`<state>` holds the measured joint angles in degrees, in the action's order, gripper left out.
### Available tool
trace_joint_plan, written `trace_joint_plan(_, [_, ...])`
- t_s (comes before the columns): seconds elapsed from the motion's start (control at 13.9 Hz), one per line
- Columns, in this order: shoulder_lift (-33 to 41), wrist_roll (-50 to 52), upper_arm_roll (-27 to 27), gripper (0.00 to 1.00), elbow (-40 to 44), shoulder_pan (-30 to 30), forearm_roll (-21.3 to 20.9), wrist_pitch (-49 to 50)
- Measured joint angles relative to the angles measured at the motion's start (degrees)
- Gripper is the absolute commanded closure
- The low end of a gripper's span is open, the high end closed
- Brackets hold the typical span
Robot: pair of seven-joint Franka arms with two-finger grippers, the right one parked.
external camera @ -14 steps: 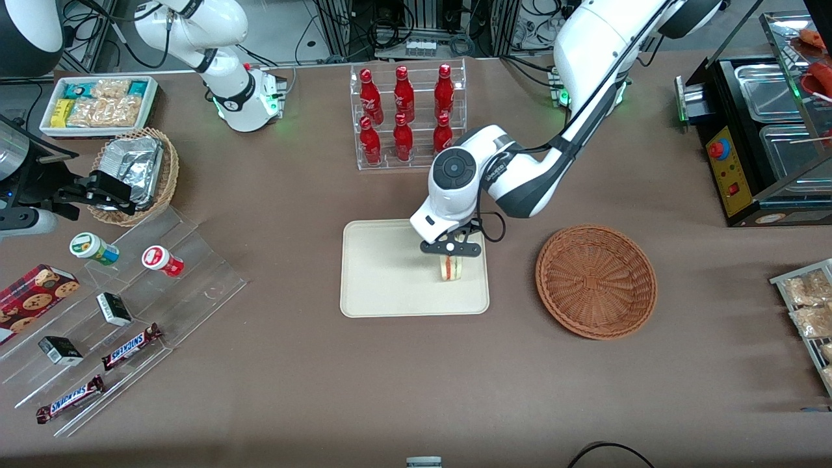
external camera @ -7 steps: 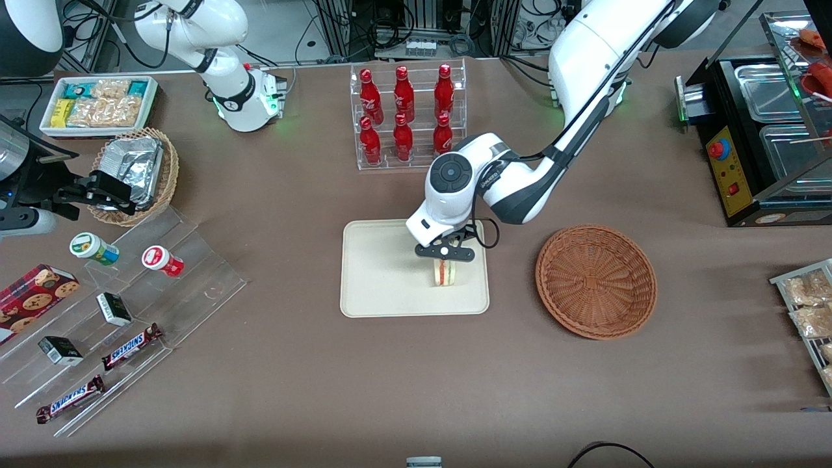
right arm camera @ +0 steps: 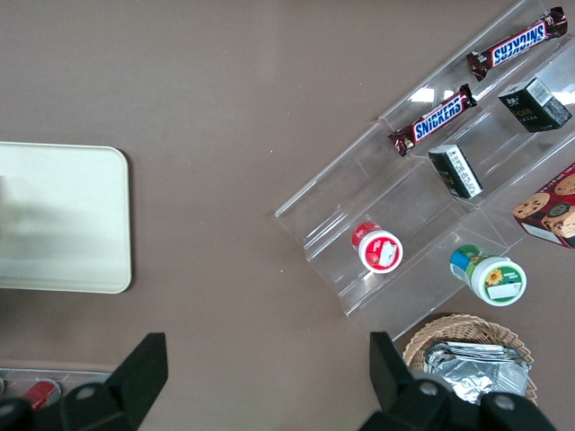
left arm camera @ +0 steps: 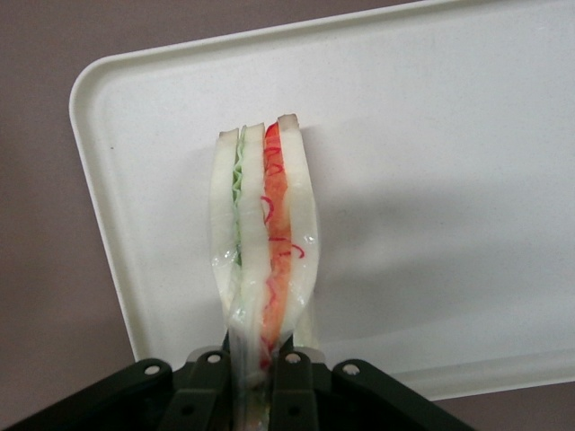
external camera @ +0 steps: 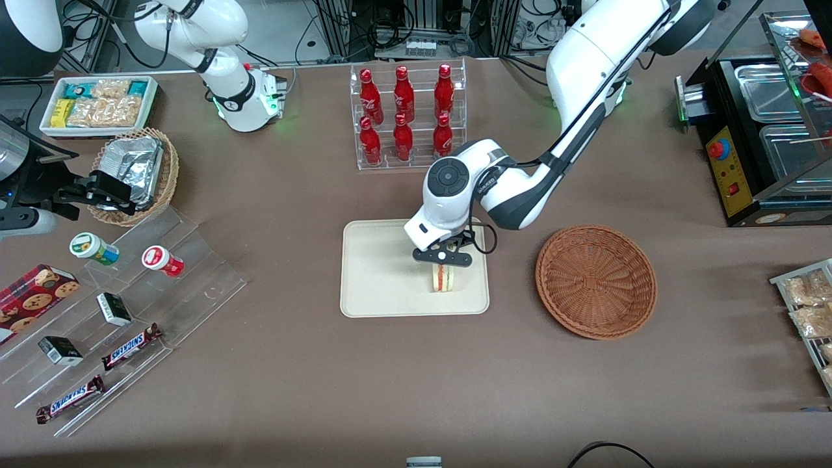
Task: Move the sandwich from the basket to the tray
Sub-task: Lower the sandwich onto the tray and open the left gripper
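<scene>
While end effector (external camera: 444, 265) pinches sandwich (left arm camera: 264, 238) over tray (external camera: 377, 273): white bread, red-green filling.

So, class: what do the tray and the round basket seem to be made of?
Tray: probably moulded plastic, matte cream, smooth with rounded corners. Basket: woven wicker, reddish-brown, strands visible. The end effector holds the sandwich over the tray.
</scene>
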<state>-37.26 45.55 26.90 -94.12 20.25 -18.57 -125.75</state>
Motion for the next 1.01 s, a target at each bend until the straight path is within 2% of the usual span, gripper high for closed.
trace_joint_plan(0.22, [-0.78,0.38,0.0,1.0,0.02,0.0,-1.38,-0.59])
trace_joint_plan(0.36, [-1.29,1.44,-0.02,0.78,0.08,-0.01,-2.07,-0.87])
trace_joint_plan(0.43, [-1.41,1.64,-0.06,0.61,0.1,-0.01,-2.15,-1.15])
trace_joint_plan(0.5, [-1.49,1.79,-0.07,0.28,0.1,-0.02,-2.21,-1.48])
trace_joint_plan(0.58, [-1.52,1.88,-0.08,0.0,0.13,-0.02,-2.24,-1.64])
trace_joint_plan(1.01, [-1.53,2.33,-0.08,0.0,0.46,-0.12,-2.46,-1.67])
